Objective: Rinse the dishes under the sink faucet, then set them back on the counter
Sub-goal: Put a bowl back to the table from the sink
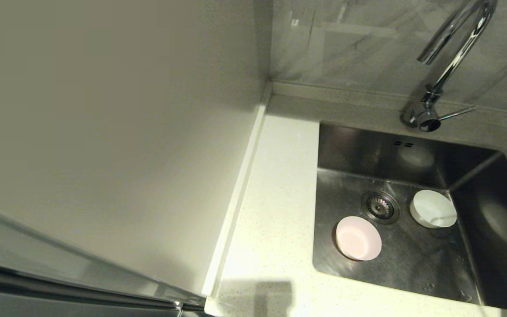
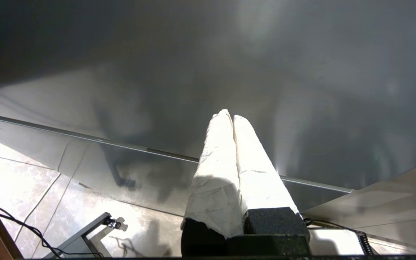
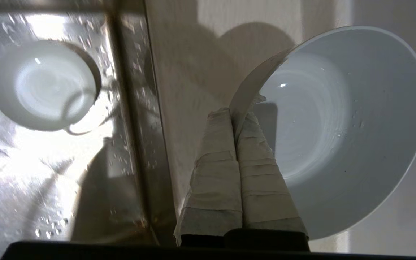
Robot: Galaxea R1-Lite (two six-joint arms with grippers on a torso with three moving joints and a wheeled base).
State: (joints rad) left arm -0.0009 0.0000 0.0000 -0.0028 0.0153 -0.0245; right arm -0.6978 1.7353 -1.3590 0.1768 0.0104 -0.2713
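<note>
The pale pink bowl [image 1: 358, 237] sits in the sink [image 1: 412, 259] left of the drain [image 1: 380, 207]; the white bowl [image 1: 432, 208] sits right of it. The chrome faucet [image 1: 451, 57] with its side lever [image 1: 456, 113] rises behind the basin. Neither gripper shows in the head view. In the right wrist view my right gripper [image 3: 235, 112] is shut on the rim of the pale blue bowl [image 3: 338, 126], wet inside, over the counter [image 3: 186, 72] beside the sink edge [image 3: 128, 108]. The white bowl [image 3: 42, 85] lies in the basin. My left gripper [image 2: 229, 115] hangs shut and empty, parked low.
A cream wall panel [image 1: 104, 132] fills the left. A strip of speckled counter [image 1: 275, 198] runs between the panel and the sink. Grey tiles [image 1: 368, 44] back the faucet. Below the left gripper lie floor tiles and cables [image 2: 31, 227].
</note>
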